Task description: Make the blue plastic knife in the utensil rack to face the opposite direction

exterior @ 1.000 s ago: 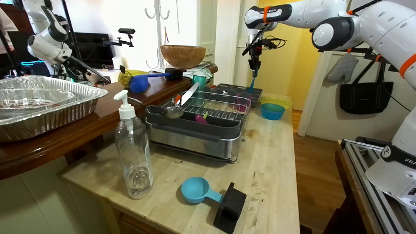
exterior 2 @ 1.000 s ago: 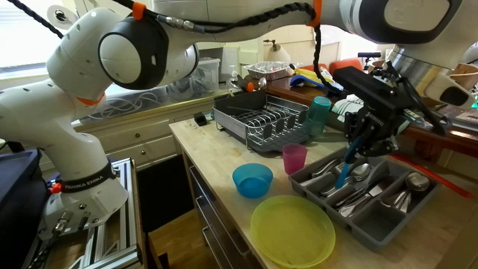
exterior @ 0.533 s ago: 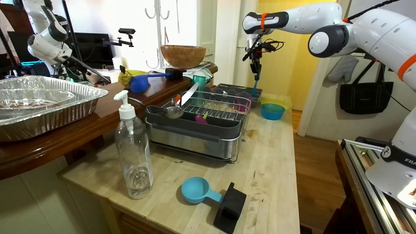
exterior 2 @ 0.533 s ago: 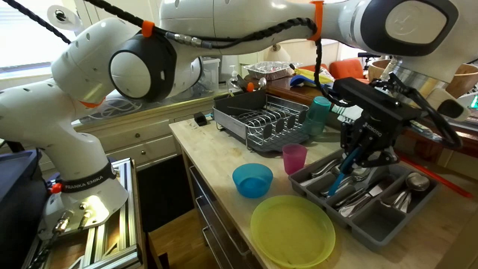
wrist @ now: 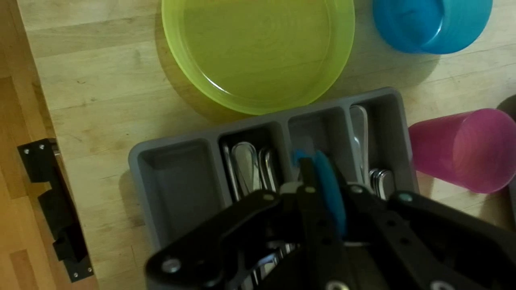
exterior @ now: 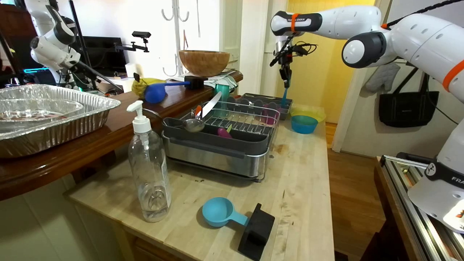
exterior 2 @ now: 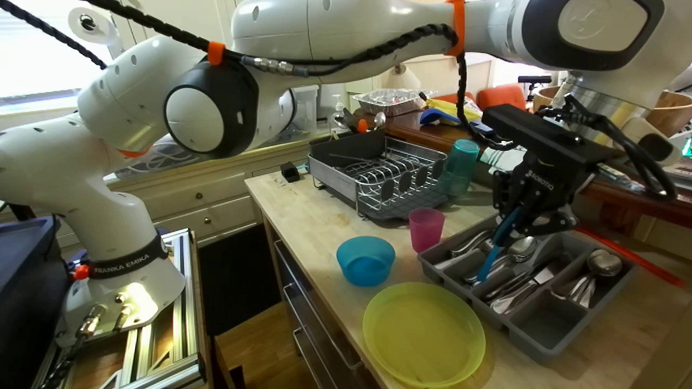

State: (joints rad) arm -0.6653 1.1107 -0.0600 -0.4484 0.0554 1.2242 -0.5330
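- The pincer (wrist: 322, 163) hangs above the grey utensil tray (wrist: 179, 177), which I take for the task's rack, on the bench (exterior 2: 330, 216).
- It is pinching the blue plastic knife (exterior 2: 495, 248); whether by handle or blade, I cannot tell.
- From the pincer the knife slants down toward the tray's long side nearest the yellow plate (exterior 2: 424, 335), its lower end at the second compartment from the tray's end beside the pink cup (exterior 2: 426, 229). Whether that end touches the tray is unclear.
- Its upper end rises along the pincer, above the tray.
- In the wrist view its long axis runs roughly with the tray's dividers, so the coming move probably turns on tilt: the upper end needs to come down away from the tray's plate side.
- Only one arm (exterior: 346, 23) is at the tray; whether the half-turn is complete, I cannot judge.
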